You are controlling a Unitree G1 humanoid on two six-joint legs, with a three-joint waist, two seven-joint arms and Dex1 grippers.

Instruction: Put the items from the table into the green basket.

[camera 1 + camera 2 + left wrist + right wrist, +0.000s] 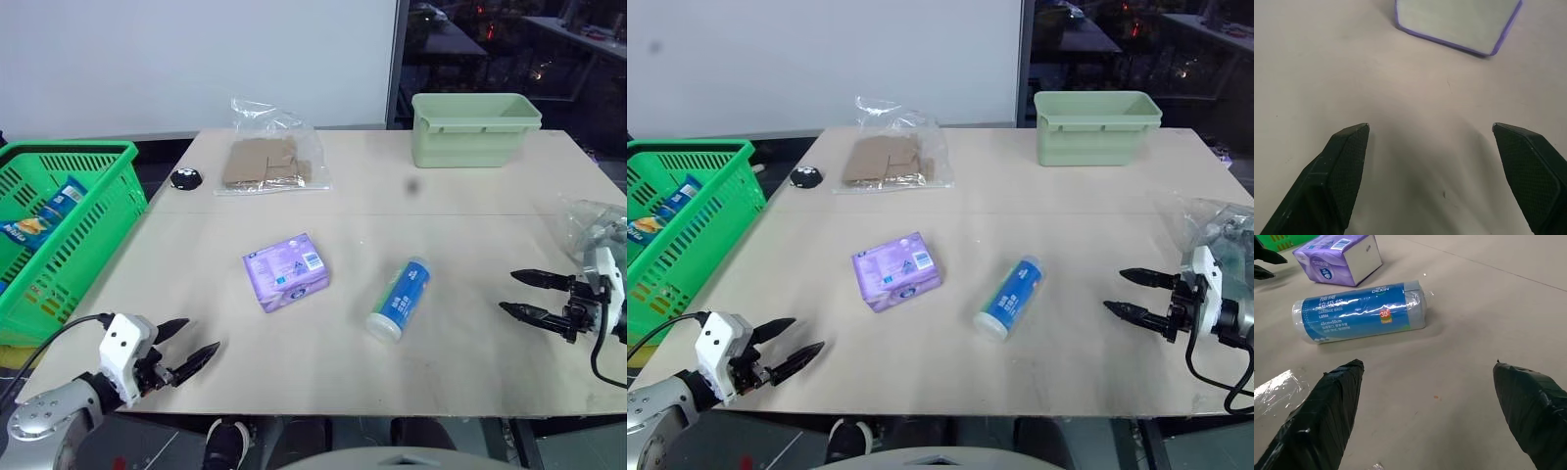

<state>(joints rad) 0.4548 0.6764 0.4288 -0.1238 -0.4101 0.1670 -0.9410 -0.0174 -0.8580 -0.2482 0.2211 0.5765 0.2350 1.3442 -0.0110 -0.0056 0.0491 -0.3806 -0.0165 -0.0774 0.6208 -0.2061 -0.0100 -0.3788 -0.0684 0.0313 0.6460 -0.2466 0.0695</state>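
Packet and tube lie untouched on the table

Both grippers, left [201, 338] and right [513, 293], are spread and empty; packet [285, 270] lies near tube [399, 299], basket [61, 230] beside table [294, 367].

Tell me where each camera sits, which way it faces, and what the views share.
Head views: from the robot's head, forward and down over the table, with both arms in sight.
Left wrist view: along the open left tool toward the purple packet.
Right wrist view: along the open right tool toward the blue-label tube.
Shared: both head views and the right wrist view show packet and tube.
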